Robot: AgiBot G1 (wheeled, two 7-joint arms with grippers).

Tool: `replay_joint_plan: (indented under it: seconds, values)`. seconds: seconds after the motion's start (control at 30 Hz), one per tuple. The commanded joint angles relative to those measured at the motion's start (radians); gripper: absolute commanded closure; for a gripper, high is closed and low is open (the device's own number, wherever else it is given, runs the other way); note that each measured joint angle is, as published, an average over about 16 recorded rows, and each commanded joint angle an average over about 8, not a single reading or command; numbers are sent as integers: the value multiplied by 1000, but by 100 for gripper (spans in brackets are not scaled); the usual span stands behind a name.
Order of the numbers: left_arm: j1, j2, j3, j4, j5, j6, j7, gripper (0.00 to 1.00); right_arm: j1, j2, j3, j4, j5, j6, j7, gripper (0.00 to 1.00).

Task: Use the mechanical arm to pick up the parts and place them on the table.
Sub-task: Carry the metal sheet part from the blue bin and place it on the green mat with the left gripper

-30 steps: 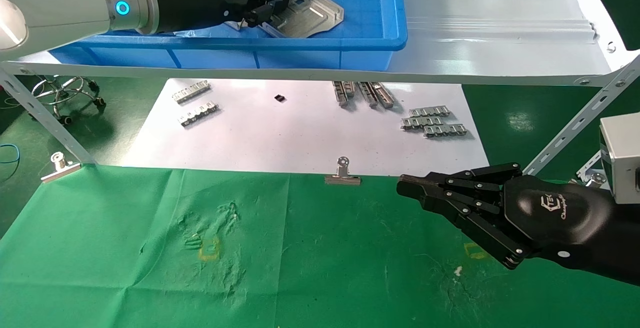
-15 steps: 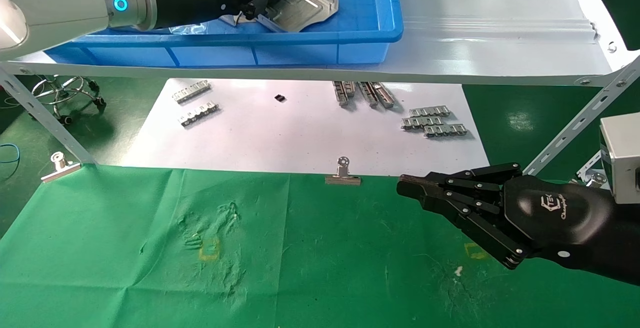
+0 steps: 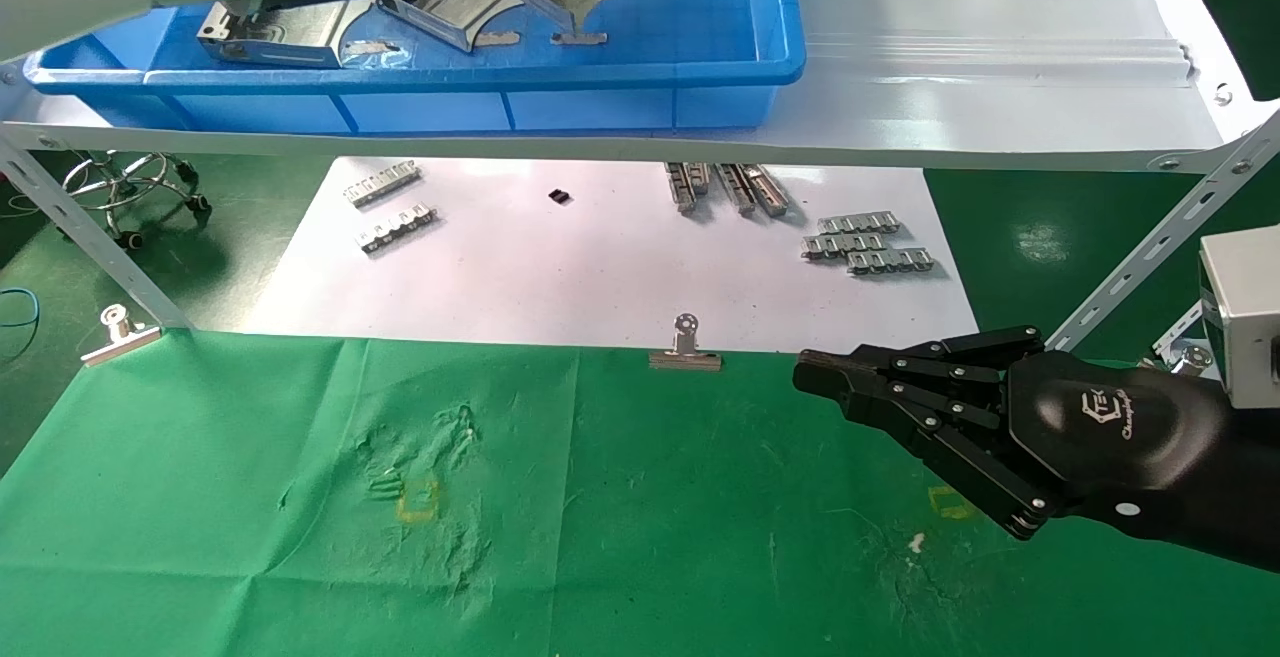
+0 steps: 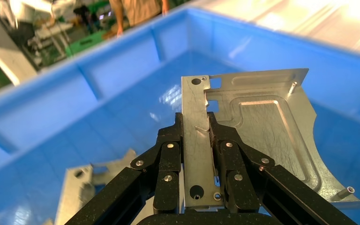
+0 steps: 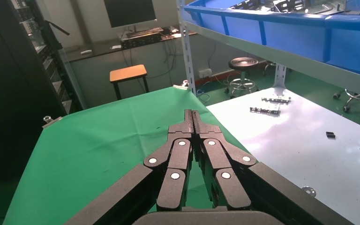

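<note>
Nearest the robot, the table is lying under wrinkled green cloth with small yellow square marks. Above its right side the right mechanical arm is hovering with its black fingers stretched flat and pressed together, holding nothing; in the right wrist view they are pointing along the cloth, with the white sheet off to the right. At the cloth's far edge a binder clip is sitting near the middle and another binder clip at the left. Beyond, on the white sheet, small ribbed strips are lying in groups. Farther back, on the ribbed shelf, a blue bin is standing. Over the bin the left mechanical arm is gripping one of the parts, its fingers closed along the plate's upturned slotted edge, and the plate appears raised clear of the bin floor. More parts are lying in the bin beneath it.
</note>
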Motion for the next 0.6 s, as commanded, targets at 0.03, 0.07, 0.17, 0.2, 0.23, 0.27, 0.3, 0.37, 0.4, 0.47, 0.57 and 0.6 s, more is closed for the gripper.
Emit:
replay_joint_plan:
  seconds: [0.03, 0.07, 0.17, 0.2, 0.23, 0.27, 0.3, 0.37, 0.4, 0.47, 0.57, 0.6]
  values:
    - [-8, -15, -8, -3, -12, 25, 5, 100, 0, 0, 0, 0, 0, 0, 0, 100]
    - [-9, -29, -13, -8, -19, 56, 15, 100, 0, 0, 0, 0, 0, 0, 0, 100]
    - [-4, -70, -26, -20, -40, 153, 49, 100, 0, 0, 0, 0, 0, 0, 0, 100]
    - [-1, -83, -29, -23, -46, 184, 63, 100, 0, 0, 0, 0, 0, 0, 0, 100]
    - [2, -96, -32, -27, -50, 213, 79, 100, 0, 0, 0, 0, 0, 0, 0, 100]
    - [6, -109, -34, -30, -55, 240, 96, 100, 0, 0, 0, 0, 0, 0, 0, 100]
    - [10, -122, -37, -33, -58, 269, 113, 100, 0, 0, 0, 0, 0, 0, 0, 100]
    - [18, -147, -39, -40, -63, 322, 148, 100, 0, 0, 0, 0, 0, 0, 0, 100]
    - [22, -160, -40, -43, -65, 350, 167, 100, 0, 0, 0, 0, 0, 0, 0, 100]
    - [30, -184, -41, -51, -67, 406, 205, 100, 0, 0, 0, 0, 0, 0, 0, 100]
    - [45, -220, -42, -63, -73, 484, 261, 100, 0, 0, 0, 0, 0, 0, 0, 100]
    - [51, -232, -42, -70, -76, 505, 279, 100, 0, 0, 0, 0, 0, 0, 0, 100]
